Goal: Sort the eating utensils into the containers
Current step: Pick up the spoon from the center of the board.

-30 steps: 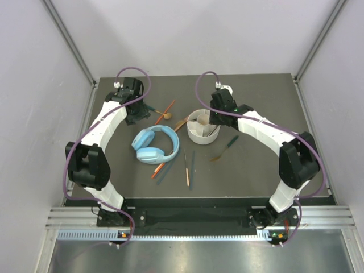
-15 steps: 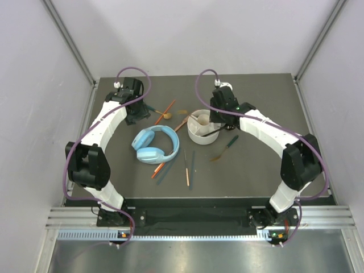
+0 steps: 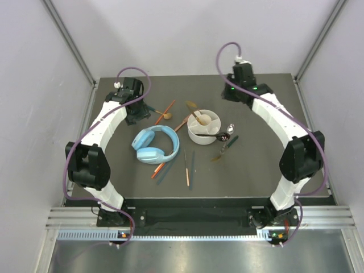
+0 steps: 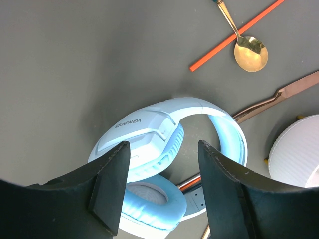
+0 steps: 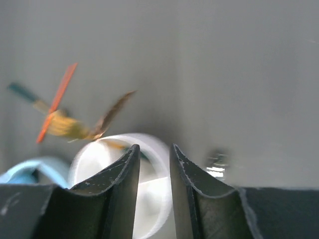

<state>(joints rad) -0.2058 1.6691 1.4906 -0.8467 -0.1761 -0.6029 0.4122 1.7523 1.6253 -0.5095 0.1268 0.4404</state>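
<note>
The round white divided bowl [image 3: 205, 126] stands mid-table. A gold spoon [image 3: 196, 114] leans out of it. A black spoon lies across its right rim. My right gripper [image 3: 232, 95] hovers behind the bowl, jaws a little apart and empty. Its wrist view is blurred and shows the bowl [image 5: 94, 162] below the gripper [image 5: 153, 148] and the silver spoon [image 5: 217, 164]. My left gripper [image 3: 138, 114] is open and empty above the headphones [image 4: 164, 129]. An orange chopstick [image 4: 237, 35], a gold spoon [image 4: 250, 52] and a bronze knife [image 4: 279, 97] lie beyond them.
Light blue headphones [image 3: 156, 145] lie left of the bowl, over an orange chopstick [image 3: 158, 169]. A teal-handled fork [image 3: 224, 148] lies right of the bowl. Orange [image 3: 186, 168] and teal [image 3: 192, 165] chopsticks lie toward the front. Grey walls close in both sides.
My right gripper has let go of the black spoon at the bowl, and has risen and pulled back toward the far right. The spoon now rests on the rim. The left arm has not moved.
</note>
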